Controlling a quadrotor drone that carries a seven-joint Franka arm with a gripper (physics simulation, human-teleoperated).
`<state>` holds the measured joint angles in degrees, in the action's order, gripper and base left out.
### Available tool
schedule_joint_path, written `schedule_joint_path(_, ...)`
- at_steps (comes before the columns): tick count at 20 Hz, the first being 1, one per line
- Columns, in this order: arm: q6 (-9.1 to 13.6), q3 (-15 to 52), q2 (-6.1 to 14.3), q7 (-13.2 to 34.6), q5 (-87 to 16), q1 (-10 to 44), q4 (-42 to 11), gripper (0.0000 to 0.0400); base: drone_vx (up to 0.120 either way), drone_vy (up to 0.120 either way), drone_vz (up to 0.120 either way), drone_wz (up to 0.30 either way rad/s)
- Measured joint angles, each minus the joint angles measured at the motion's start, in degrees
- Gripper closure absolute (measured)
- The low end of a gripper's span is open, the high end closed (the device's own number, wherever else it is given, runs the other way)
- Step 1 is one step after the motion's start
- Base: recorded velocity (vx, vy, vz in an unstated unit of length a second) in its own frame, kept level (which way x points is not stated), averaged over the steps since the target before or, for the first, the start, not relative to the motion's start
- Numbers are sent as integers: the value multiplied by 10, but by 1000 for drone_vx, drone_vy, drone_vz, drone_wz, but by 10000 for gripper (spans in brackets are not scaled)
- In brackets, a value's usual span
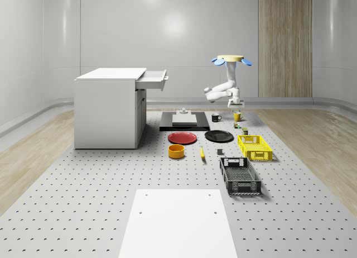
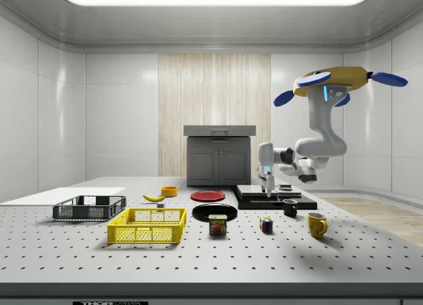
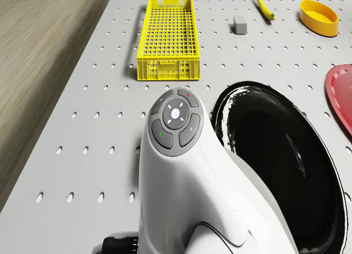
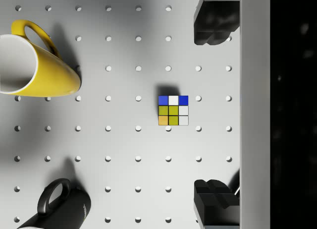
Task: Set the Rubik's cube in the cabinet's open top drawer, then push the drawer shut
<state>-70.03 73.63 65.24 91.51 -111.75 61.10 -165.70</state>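
The Rubik's cube [image 4: 173,110] lies on the perforated table, with blue, white and yellow-green squares on top; it also shows at the front in the side view [image 2: 266,224]. My gripper [image 4: 214,110] hangs open well above the table, the cube a little to one side of the gap between its dark fingers [image 4: 213,23]. In the side view the gripper [image 2: 269,187] points down. The drone [image 1: 231,61] hovers over the far right part of the table. The white cabinet [image 1: 106,110] stands at the whole-scene view's left, its top drawer [image 1: 154,79] pulled open.
A yellow mug [image 4: 39,65] and a black mug [image 4: 62,209] lie close to the cube. A dark straight-edged slab [image 4: 294,110] runs beside the gripper. A black plate [image 3: 280,166], yellow crate [image 3: 168,37], banana [image 3: 265,5] and orange bowl [image 3: 319,17] sit further off.
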Motion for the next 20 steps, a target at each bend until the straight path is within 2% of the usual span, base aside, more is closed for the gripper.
schedule_joint_path(20,-50,17,55,17,28,19,4,0,10,0,-120,0)
